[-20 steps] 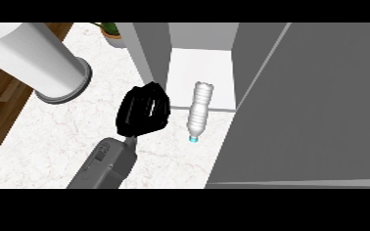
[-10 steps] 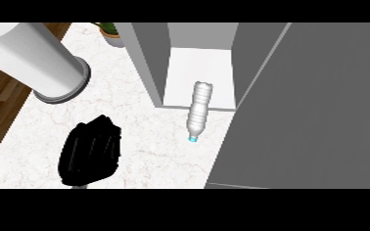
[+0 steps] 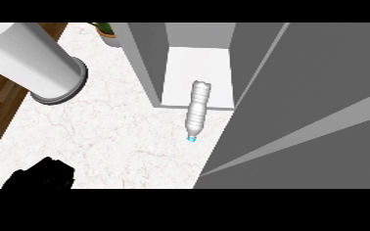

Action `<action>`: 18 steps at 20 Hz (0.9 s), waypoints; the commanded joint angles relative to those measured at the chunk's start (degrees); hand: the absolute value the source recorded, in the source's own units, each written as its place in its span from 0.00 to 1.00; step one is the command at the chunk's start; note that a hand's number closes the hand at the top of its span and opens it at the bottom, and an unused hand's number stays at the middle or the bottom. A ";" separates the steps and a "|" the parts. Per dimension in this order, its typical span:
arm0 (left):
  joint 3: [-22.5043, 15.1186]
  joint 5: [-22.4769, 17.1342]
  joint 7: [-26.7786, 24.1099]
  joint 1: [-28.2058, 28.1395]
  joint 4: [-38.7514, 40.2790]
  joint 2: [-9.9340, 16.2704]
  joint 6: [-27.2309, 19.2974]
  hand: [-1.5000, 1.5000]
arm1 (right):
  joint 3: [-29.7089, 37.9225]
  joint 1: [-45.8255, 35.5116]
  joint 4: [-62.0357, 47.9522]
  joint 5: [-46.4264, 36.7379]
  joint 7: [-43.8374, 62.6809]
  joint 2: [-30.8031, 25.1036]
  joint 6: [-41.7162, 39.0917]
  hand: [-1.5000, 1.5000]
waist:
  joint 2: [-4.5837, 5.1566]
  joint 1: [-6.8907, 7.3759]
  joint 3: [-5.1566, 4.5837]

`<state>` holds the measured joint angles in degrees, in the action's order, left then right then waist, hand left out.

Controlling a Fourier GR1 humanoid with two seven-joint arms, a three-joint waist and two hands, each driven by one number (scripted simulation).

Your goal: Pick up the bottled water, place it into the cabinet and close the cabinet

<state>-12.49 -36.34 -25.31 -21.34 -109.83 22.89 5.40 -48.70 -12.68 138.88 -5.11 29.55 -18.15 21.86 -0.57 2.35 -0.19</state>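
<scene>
Our black left hand point(image 3: 39, 176) has withdrawn to the lower-left corner, grip unreadable; the clear plastic water bottle point(image 3: 196, 108) lies half inside the open grey cabinet point(image 3: 198, 78).

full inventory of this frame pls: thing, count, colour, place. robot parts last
water bottle: 1, clear with a blue cap, lying on its side, base end inside the cabinet opening, cap end out over the counter
cabinet: 1, grey with a white floor inside, top centre, standing open
cabinet door: 1, grey, swung open, filling the right side
counter: 1, white marble, centre and left
cylinder: 1, white on a grey base, upper left
potted plant: 1, green leaves, top edge left of the cabinet, mostly cut off
wooden floor: brown, far left edge
hand: 1 showing, black, bottom left corner, away from the bottle; fingers unclear
</scene>
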 commanded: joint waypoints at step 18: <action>15.36 -8.19 -2.01 -13.12 -0.56 4.00 14.95 1.00 | 26.47 -34.41 -39.64 13.28 0.52 18.13 -7.02 1.00 | 0.64 -1.39 0.16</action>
<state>1.61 -45.66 -26.79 -34.95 -113.11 27.95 18.25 -25.78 -44.50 105.96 6.09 33.02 -0.21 17.34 -0.08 1.33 -0.04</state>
